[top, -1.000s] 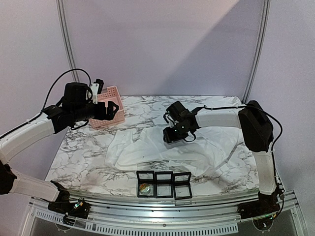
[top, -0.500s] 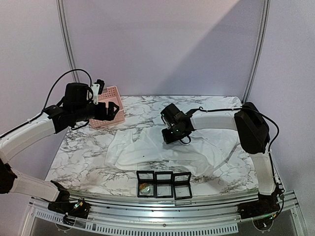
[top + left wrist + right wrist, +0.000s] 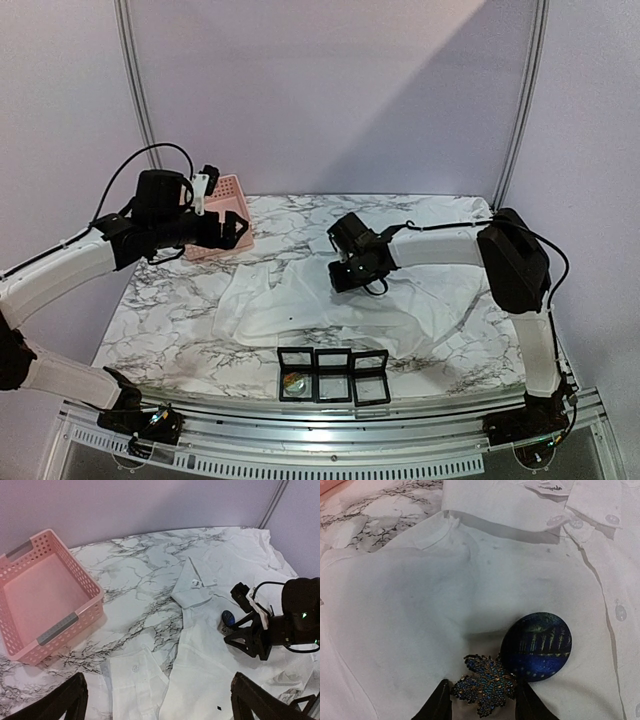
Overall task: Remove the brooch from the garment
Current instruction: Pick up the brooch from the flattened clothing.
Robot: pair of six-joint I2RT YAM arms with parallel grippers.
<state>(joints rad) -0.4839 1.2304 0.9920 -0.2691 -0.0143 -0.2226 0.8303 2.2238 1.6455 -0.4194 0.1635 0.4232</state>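
The garment [image 3: 300,300] is a wrinkled white shirt spread across the marble table, also seen in the left wrist view [image 3: 210,670] and filling the right wrist view [image 3: 420,595]. A blue jewelled leaf-shaped brooch [image 3: 485,685] sits on its fabric, beside a round dark-blue pin [image 3: 537,645]. My right gripper [image 3: 484,702] is lowered onto the shirt [image 3: 348,280], both fingertips touching the brooch's sides. My left gripper [image 3: 228,228] hovers by the pink basket, wide open and holding nothing [image 3: 165,707].
A pink perforated basket [image 3: 57,629] stands at the back left [image 3: 215,252]. Three small black display boxes [image 3: 333,373] line the front edge, the left one holding a gold item [image 3: 293,380]. The shirt collar [image 3: 195,585] lies behind the right gripper.
The right gripper's jaws have narrowed onto the brooch and the arm has shifted slightly left. The left gripper has edged a little to the right, still wide open.
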